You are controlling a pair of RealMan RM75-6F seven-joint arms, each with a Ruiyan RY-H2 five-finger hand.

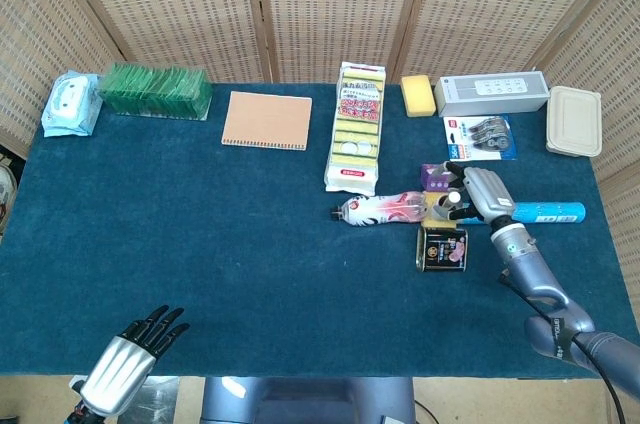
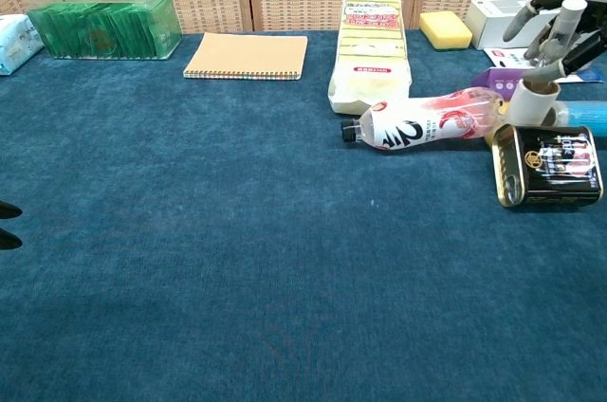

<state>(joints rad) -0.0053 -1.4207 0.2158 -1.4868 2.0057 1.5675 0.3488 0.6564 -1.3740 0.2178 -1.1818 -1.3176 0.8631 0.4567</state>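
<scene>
woven screens stand behind a table [image 1: 200,244] covered in dark blue cloth. right hand [image 1: 478,191] hangs over a tight cluster at the right of the table: a small cardboard tube [image 2: 534,100] standing upright, a plastic bottle [image 1: 382,208] lying on its side with the cap pointing left, a dark tin [image 1: 441,248] lying just in front of the tube, a purple box [image 1: 437,177] behind it and a blue tube [image 1: 548,212] lying to the right. fingers [image 2: 566,23] are spread and bent downward above the cardboard tube; they hold nothing, and no contact with the tube's rim shows in the chest view. judgement: the step in hand is the release of a slim clear tube set upright in the cardboard tube, fingers just opened. the next move calls for a withdrawal with the fingers drawing away from the clear tube, kept clear of the bottle's base and the tin, which sit close enough to be knocked. the tube looks light and would tip if caught on one side only. left hand [image 1: 128,364] lies low at the near left edge, well apart from everything, fingers straight and slightly apart, holding nothing. along the back stand a wipes pack [image 1: 71,103], a green box [image 1: 155,90], a notebook [image 1: 266,120], a sponge pack [image 1: 357,126], a yellow sponge [image 1: 418,95], a grey box [image 1: 492,93], a blister card [image 1: 481,137] and a lidded container [image 1: 574,121].
</scene>
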